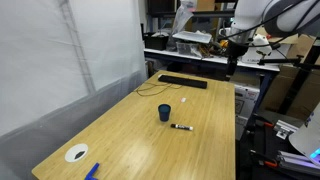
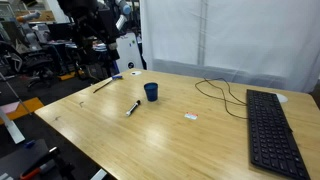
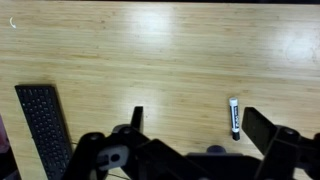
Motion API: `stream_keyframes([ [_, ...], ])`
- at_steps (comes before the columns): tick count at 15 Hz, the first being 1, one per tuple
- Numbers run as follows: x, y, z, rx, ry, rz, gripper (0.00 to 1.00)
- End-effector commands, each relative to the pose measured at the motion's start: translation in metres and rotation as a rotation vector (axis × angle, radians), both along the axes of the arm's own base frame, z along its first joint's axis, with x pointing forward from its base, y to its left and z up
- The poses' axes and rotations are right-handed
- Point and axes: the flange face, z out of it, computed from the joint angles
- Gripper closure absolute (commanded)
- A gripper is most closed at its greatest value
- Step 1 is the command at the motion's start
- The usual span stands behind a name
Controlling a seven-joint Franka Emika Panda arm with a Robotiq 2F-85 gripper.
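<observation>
The gripper (image 3: 200, 125) is hanging high over the wooden table (image 3: 170, 50). Its dark fingers (image 3: 262, 128) are standing spread wide at the bottom of the wrist view, released and gripping nothing, with bare wood and the marker showing between them. The black and white marker (image 3: 234, 117) is lying flat on the table, well apart from the black keyboard (image 3: 45, 125). In the wrist view it is showing far off the keyboard's long side, running roughly parallel to it, and appearing just inside the finger farther from the keyboard, with the gripper hovering well above and not touching it. In both exterior views the marker (image 1: 182, 127) (image 2: 132, 107) is lying in the open. A small blue cup (image 1: 164, 113) (image 2: 151, 92) is standing upright near it, a little closer to the keyboard (image 1: 182, 81) (image 2: 275, 130) and apart from both. A thin dark cable (image 2: 225, 95) is curling over the wood just beside the keyboard, on the cup's side. A small white scrap (image 2: 191, 117) is lying between the keyboard and the cup. A white cable-hole grommet is set in the table far from the keyboard, past the cup and marker, near the table's opposite end.
</observation>
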Motion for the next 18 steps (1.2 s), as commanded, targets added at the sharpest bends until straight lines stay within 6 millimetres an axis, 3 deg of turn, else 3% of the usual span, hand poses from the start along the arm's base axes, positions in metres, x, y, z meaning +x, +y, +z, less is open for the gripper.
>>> stream_keyframes([
  [1,0.001,0.0,0.002,0.0,-0.002,0.0,0.0],
  [12,0.001,0.0,0.003,0.001,-0.006,0.0,0.0],
  [18,0.025,0.023,-0.016,0.108,-0.018,0.249,0.0],
])
